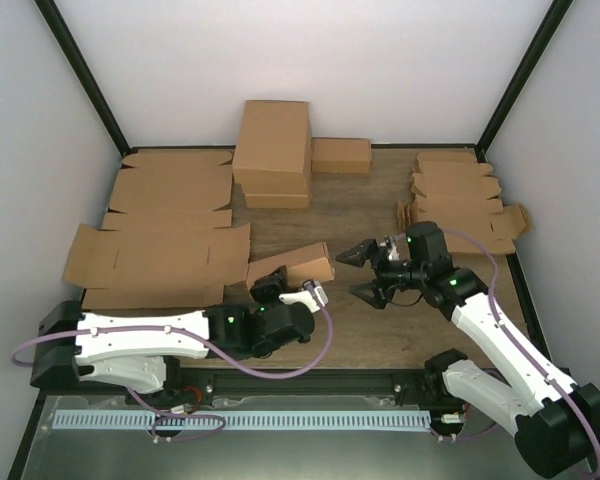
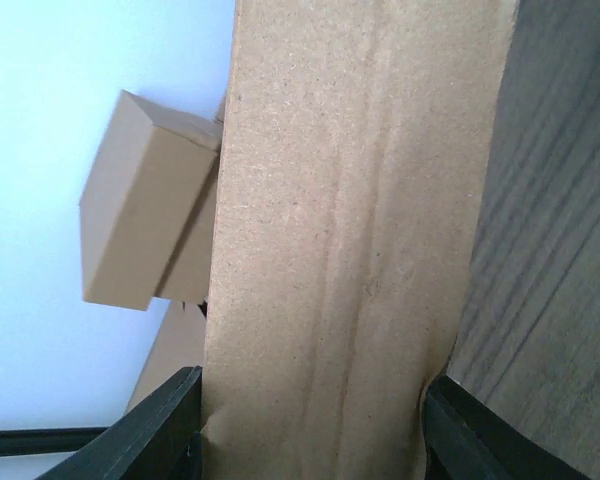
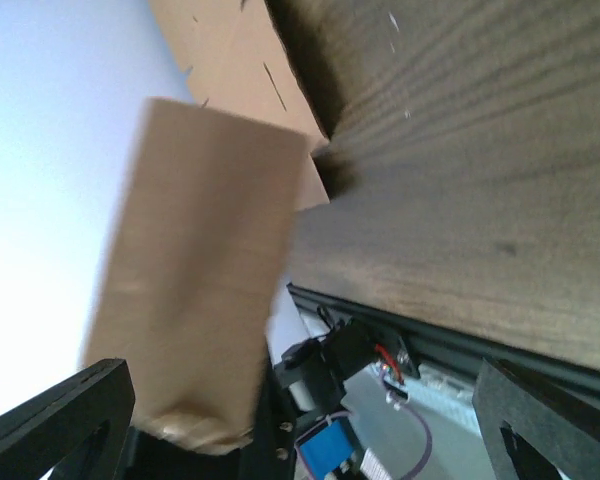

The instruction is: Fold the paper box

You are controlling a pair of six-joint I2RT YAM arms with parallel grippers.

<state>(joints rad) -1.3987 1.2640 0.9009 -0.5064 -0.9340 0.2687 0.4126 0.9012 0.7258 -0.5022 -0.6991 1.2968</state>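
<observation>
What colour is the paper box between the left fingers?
Plain brown cardboard, unprinted; the paper box shows best in the left wrist view.

Blurred paper box (image 3: 195,270) left of wood table (image 3: 480,150), right claw (image 3: 300,420) wide apart, flat cardboard blanks (image 3: 230,50) beyond.

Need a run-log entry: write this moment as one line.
left claw: shut on box | right claw: open, empty, beside box

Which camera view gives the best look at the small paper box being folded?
Top external: the paper box shows most of its outline and where it sits on the table. The left wrist view sees only one flat face, so close that it runs out of the frame. The right wrist view catches it blurred, with its lower end hidden.
</observation>
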